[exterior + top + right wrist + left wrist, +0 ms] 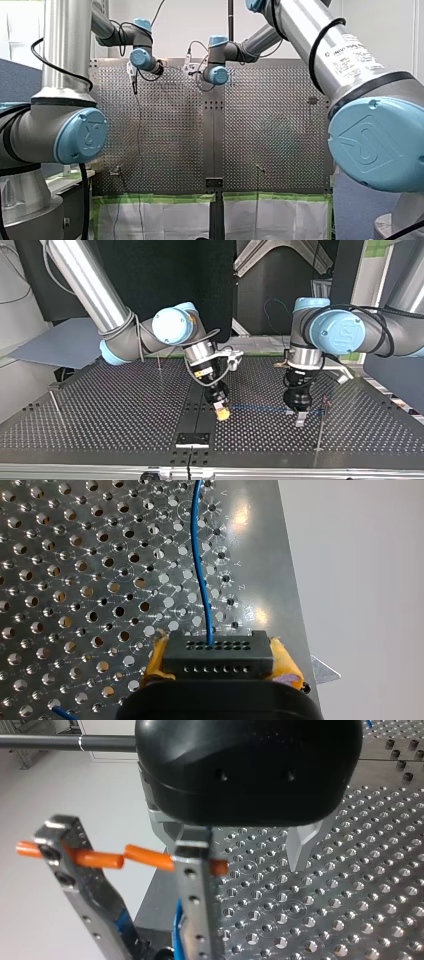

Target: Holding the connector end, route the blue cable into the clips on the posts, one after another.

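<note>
My right gripper [217, 680] is shut on the black connector [217, 655], its yellow pads [287, 667] on both sides. The blue cable [200, 570] leaves the connector and runs ahead over the perforated plate. In the top view the cable [260, 408] stretches from my right gripper [221, 412] towards my left gripper [299, 419] and a thin post [321, 427] beside it. My left gripper [240, 855] is open, with one metal fingertip [302, 847] showing. A metal clip with orange pins [150, 857] stands close in front of it and hides the other fingertip.
More thin posts stand at the top view's left edge [55, 402] and farther back [159, 362]. A small black plate [192, 439] lies at the table's near edge. In the front view both arms [142, 57] reach over the far part of the table.
</note>
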`<state>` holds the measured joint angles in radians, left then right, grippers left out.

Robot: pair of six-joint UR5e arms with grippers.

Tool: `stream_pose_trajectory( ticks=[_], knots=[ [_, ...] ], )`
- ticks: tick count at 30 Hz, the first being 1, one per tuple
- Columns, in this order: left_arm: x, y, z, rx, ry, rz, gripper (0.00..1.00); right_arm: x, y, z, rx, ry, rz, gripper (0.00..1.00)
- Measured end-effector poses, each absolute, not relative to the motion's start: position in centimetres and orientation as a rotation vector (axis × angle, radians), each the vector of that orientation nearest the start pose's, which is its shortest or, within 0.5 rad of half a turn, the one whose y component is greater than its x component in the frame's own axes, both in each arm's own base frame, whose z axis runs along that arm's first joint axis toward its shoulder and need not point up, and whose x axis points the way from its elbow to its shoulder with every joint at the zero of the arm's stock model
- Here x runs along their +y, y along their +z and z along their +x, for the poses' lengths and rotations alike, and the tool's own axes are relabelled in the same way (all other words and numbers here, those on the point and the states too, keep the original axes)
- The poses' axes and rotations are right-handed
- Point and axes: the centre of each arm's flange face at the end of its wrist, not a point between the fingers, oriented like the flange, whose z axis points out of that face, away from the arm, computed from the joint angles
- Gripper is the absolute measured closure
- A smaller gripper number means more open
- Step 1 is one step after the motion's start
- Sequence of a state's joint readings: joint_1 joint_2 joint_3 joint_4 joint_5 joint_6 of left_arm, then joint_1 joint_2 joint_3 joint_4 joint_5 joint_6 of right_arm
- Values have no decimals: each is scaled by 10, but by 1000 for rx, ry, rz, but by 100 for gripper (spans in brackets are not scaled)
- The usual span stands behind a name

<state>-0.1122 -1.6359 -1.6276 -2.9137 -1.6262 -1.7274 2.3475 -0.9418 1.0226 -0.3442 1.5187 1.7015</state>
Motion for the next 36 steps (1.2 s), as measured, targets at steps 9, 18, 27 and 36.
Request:
stream_pose_trajectory(
  ticks=[9, 18, 27, 36],
  knots=[
    [-188, 450, 508, 1464, -192, -79, 47, -447, 404, 634, 947, -2829, -2074, 100],
    [-187, 451, 509, 1459, -191, -84, 91, -448, 404, 633, 949, -2830, -2073, 100],
    [-187, 451, 509, 1459, -191, -87, 100, -448, 404, 633, 948, -2829, -2074, 100],
    [-188, 451, 509, 1459, -192, -86, 100, -448, 404, 633, 949, -2829, -2074, 100]
  ],
)
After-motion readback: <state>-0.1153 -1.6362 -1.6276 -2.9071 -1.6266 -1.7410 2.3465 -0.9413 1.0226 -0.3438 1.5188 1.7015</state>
